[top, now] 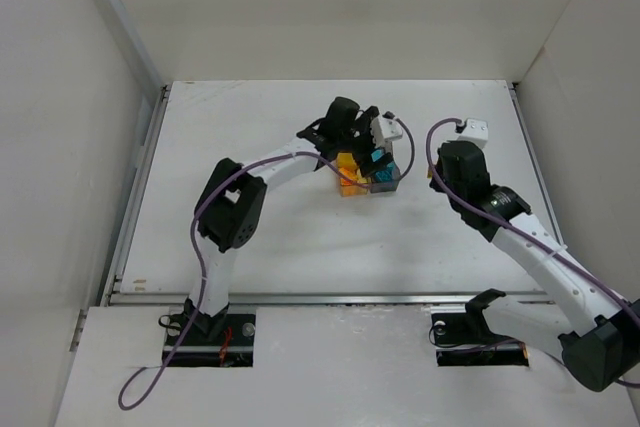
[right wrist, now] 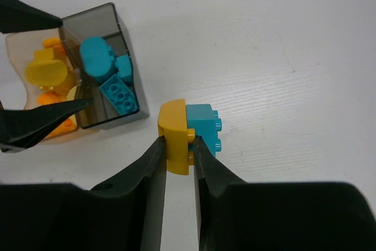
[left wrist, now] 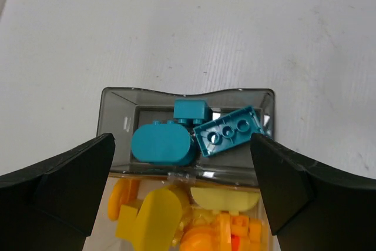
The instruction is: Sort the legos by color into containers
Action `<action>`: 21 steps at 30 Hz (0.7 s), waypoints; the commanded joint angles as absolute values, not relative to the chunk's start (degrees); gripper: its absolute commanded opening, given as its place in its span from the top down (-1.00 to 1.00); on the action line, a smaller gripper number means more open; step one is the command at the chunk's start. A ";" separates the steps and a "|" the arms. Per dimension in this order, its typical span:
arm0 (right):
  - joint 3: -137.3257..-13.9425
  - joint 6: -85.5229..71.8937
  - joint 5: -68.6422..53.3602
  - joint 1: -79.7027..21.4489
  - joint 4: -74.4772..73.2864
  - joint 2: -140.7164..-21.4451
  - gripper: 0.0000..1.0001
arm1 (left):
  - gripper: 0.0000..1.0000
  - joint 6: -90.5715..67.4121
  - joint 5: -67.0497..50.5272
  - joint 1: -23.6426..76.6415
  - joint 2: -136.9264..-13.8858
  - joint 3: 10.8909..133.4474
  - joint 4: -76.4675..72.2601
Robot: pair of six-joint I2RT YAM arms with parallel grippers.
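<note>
Because the yellow piece (right wrist: 175,129) is stuck to a teal brick (right wrist: 203,126), my right gripper (right wrist: 177,145) pinches the yellow one just right of the grey bin (right wrist: 111,16); left gripper (left wrist: 182,145) hangs open above.

White table (top: 300,247) within plain white walls (top: 330,7) on three sides, metal rail (top: 330,298) along its near edge, even light.

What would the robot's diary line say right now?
left gripper open over bins | right gripper shut on yellow piece stuck to teal brick

The smoky grey see-through plastic bin (right wrist: 111,117) is glossy; the yellow rounded plastic brick (right wrist: 175,130) at four o'clock of it is smooth; the white tabletop (right wrist: 294,39) is matt, finely streaked.
</note>
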State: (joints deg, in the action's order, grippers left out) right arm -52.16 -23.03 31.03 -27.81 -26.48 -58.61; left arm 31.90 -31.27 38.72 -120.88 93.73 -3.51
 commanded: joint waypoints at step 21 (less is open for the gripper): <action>-56.95 -29.96 16.43 -39.38 -19.95 -54.14 1.00 | -0.43 51.15 -38.93 48.25 -91.05 74.09 -4.67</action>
State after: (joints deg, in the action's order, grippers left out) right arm -54.37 -26.55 13.56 -39.16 -22.28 -55.90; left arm 48.27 -36.82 48.38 -94.94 74.41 -5.50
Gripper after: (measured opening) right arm 0.261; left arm 0.739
